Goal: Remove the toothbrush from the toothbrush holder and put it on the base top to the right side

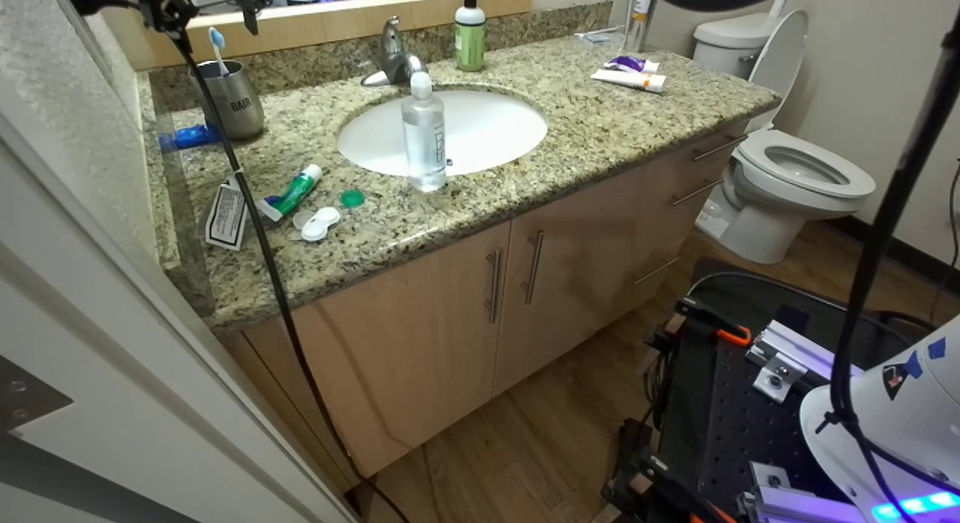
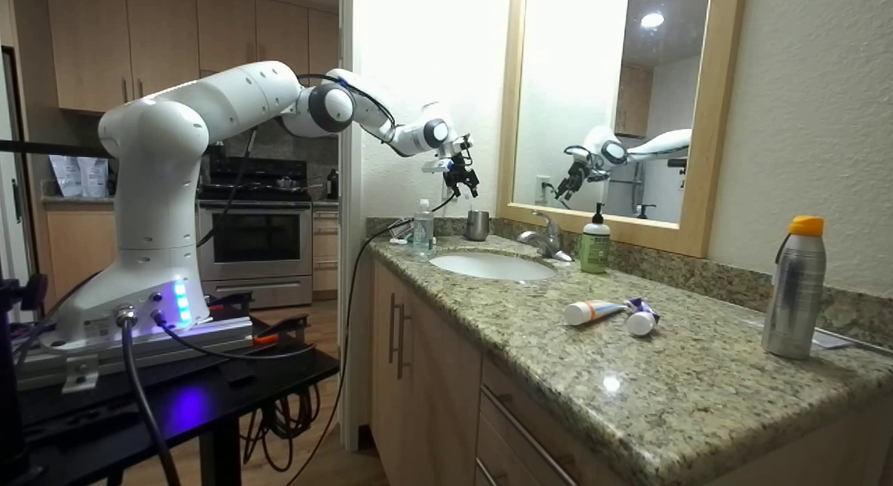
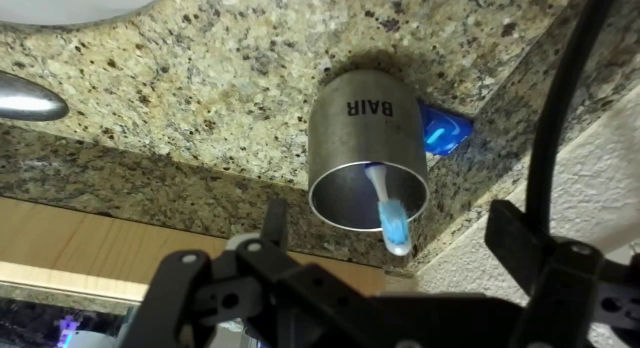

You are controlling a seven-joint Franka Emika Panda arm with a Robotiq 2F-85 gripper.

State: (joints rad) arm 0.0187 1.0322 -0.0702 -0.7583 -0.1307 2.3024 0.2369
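The toothbrush [image 3: 394, 223], white with light blue bristles, stands head up and leaning in the holder; it also shows in an exterior view [image 1: 218, 49]. Its lower handle is hidden inside. The toothbrush holder [image 3: 367, 123] is a grey metal cup marked BAIR, in the counter's back corner, also in both exterior views [image 1: 241, 106] [image 2: 477, 226]. The base top [image 1: 585, 125] is speckled granite, also in an exterior view [image 2: 628, 374]. My gripper [image 3: 390, 230] is open and empty, above the cup, with the brush head appearing between its fingers in the wrist view; an exterior view shows it too [image 2: 465, 192].
A blue packet [image 3: 446, 131] lies beside the cup. A black cable [image 3: 560, 108] runs near one finger. The wall and mirror frame are close. A clear bottle [image 1: 424, 144], sink [image 1: 487, 125], faucet [image 1: 396, 54], green soap bottle [image 1: 470, 43], tubes [image 1: 628, 79] and metal bottle [image 2: 795, 298] stand along the counter.
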